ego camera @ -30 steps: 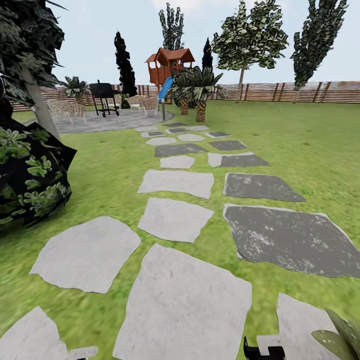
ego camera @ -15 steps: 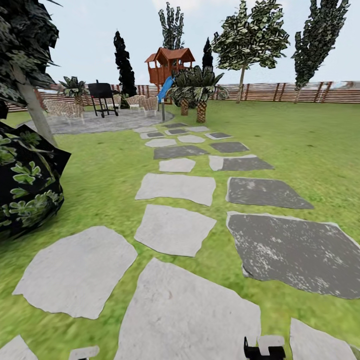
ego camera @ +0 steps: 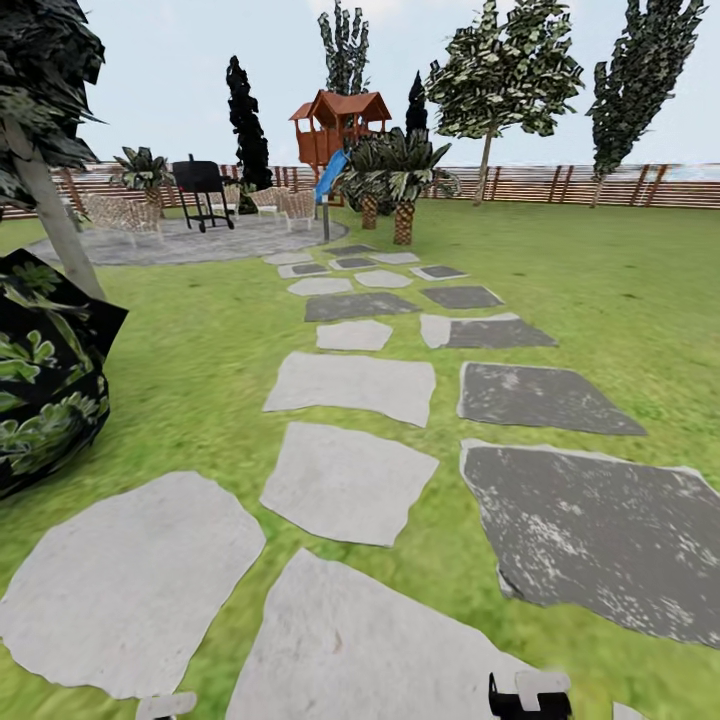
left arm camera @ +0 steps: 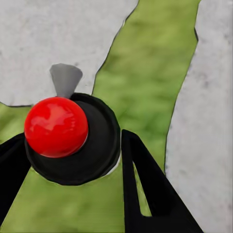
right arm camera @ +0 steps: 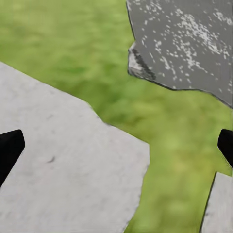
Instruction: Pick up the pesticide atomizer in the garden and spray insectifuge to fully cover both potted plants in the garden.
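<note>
The left gripper [left arm camera: 73, 155] is clamped around the pesticide atomizer [left arm camera: 73, 138], a black body with a red cap and grey nozzle, carried low for transit. The right gripper [right arm camera: 116, 145] hangs spread and empty over the stepping stones [ego camera: 345, 480]. Beyond lie the lawn [ego camera: 600, 280], patio [ego camera: 190, 240] and fence [ego camera: 560, 185]; no potted plants can be made out.

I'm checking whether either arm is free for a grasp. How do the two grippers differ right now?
The left gripper is shut on a black atomizer with a red top; the right gripper holds nothing. Left fingers sit close around the bottle; right fingertips are spread wide. Both point down at grass and stepping stones.
</note>
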`<state>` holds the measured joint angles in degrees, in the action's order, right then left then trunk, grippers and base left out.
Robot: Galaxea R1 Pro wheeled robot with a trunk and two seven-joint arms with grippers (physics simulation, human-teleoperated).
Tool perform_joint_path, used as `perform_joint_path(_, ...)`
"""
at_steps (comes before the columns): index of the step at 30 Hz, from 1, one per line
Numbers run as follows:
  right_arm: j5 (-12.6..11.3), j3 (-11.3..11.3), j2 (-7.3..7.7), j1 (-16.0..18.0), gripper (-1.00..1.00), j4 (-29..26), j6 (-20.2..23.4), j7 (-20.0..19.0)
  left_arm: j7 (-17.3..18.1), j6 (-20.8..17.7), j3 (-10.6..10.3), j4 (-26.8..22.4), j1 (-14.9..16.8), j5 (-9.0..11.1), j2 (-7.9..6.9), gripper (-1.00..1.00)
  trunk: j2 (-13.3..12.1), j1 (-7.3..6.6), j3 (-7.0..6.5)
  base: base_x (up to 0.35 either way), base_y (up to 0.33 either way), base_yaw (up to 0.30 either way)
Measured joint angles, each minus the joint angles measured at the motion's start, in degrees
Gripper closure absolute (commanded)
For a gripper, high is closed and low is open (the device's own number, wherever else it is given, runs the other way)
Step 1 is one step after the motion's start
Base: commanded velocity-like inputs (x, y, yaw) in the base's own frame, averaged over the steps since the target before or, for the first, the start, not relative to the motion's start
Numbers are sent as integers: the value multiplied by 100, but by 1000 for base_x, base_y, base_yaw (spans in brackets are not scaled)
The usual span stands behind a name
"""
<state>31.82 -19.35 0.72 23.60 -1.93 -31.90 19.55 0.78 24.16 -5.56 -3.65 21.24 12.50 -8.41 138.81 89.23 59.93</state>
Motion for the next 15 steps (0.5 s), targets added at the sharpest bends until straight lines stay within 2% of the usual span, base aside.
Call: perform_joint_path(15, 9, 0, -2, 0, -100, 0, 0, 0, 0, -8, 3, 0, 0, -25, -1, 100, 0, 0, 0, 339, 0, 0)
